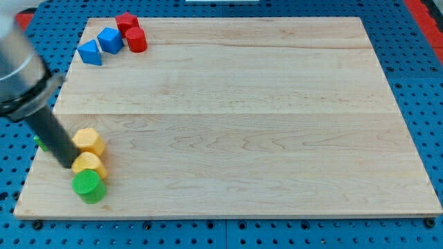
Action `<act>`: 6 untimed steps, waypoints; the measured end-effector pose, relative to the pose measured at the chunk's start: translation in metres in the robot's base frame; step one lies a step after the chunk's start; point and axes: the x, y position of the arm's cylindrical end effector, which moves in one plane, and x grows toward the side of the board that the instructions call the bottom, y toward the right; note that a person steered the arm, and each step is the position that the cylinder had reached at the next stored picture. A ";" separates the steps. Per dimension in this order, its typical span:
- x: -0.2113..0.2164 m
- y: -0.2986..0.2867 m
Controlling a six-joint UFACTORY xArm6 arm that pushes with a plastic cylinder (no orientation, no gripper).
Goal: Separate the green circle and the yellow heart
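Observation:
The green circle (88, 186) lies near the board's bottom left corner. A yellow block (89, 164), likely the heart, touches it just above. A second yellow block (88, 141) sits right above that one. My tip (67, 164) rests on the board just to the left of the lower yellow block, touching or nearly touching it. The dark rod slants up to the view's left from there.
A small green piece (41, 142) shows at the board's left edge, mostly hidden behind the rod. Two blue blocks (101, 45) and two red blocks (131, 32) sit at the top left corner. The wooden board (235, 117) lies on a blue pegboard.

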 end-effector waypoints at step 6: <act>-0.026 0.114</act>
